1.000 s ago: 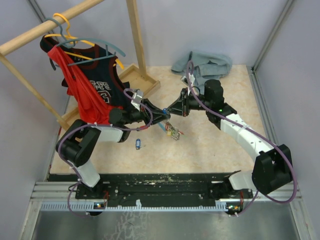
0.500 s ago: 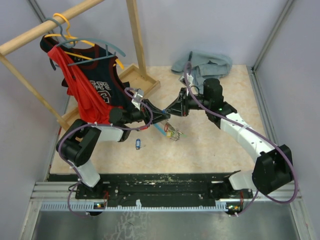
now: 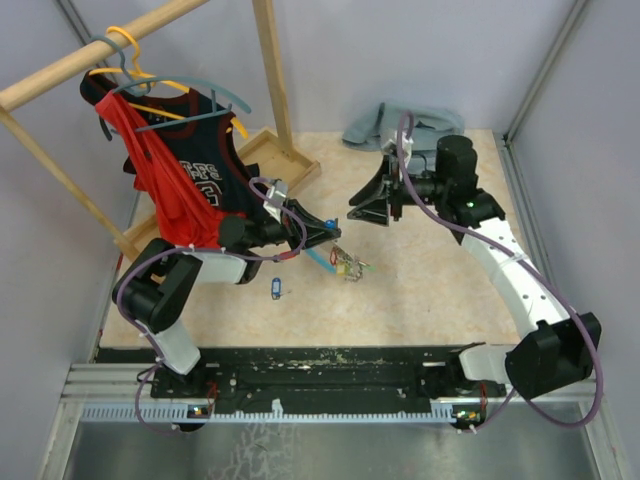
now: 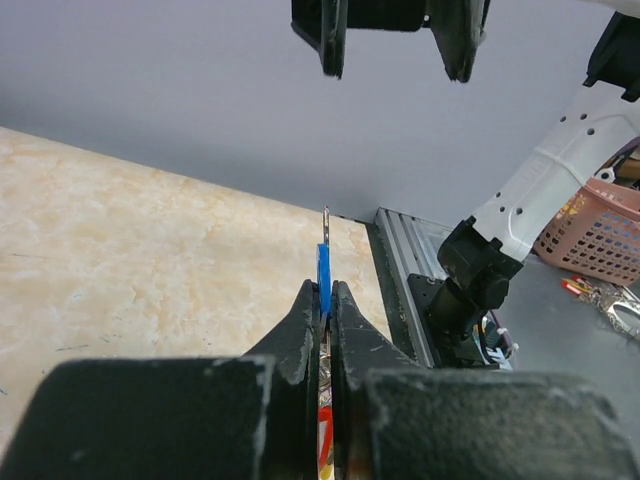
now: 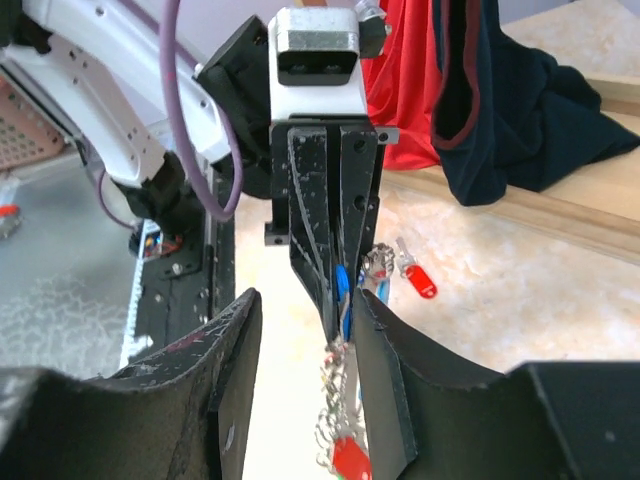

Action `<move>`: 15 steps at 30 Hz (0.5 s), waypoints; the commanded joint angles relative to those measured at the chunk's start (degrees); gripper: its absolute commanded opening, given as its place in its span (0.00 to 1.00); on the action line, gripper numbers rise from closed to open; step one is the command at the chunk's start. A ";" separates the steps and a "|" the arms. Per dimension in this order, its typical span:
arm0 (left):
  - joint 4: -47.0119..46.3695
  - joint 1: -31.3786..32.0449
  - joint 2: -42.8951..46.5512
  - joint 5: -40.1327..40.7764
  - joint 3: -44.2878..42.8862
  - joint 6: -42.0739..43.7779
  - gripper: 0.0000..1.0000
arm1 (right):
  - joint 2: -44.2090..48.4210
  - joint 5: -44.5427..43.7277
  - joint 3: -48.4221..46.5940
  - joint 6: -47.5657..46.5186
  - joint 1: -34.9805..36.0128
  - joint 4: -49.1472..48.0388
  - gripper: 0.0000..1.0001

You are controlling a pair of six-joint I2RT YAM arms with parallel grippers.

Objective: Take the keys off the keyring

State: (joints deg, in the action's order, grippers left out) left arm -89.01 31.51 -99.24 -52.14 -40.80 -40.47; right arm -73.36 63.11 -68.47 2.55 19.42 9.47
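Pinching blue key (image 4: 323,262), left tool (image 4: 325,292) clamped; right tool (image 3: 362,207) parted

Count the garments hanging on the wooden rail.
2. A red garment and a dark lettered jersey hang overlapping on the rail. Others could be hidden behind them. The grey cloth at the back is not hung.
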 commanded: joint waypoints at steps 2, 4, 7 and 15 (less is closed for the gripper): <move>-13.60 -0.52 1.87 -2.71 -2.00 -2.19 0.00 | 1.73 15.60 -2.62 -22.53 -5.42 12.39 0.39; -13.60 -0.71 1.79 -4.50 -3.47 -3.51 0.00 | 1.44 18.32 0.13 -31.31 -5.86 15.58 0.31; -13.56 -0.88 1.36 -6.91 -5.96 -5.74 0.00 | 0.55 24.23 5.37 -49.62 -5.76 22.00 0.19; -13.56 -1.15 0.68 -11.03 -11.40 -8.73 0.00 | -1.99 19.48 7.21 -68.29 -2.17 28.68 0.14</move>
State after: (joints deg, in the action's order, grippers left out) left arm -89.01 30.68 -99.24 -60.45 -48.34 -46.61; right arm -75.68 81.45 -60.25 -54.48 14.76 36.51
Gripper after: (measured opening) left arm 0.025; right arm 0.156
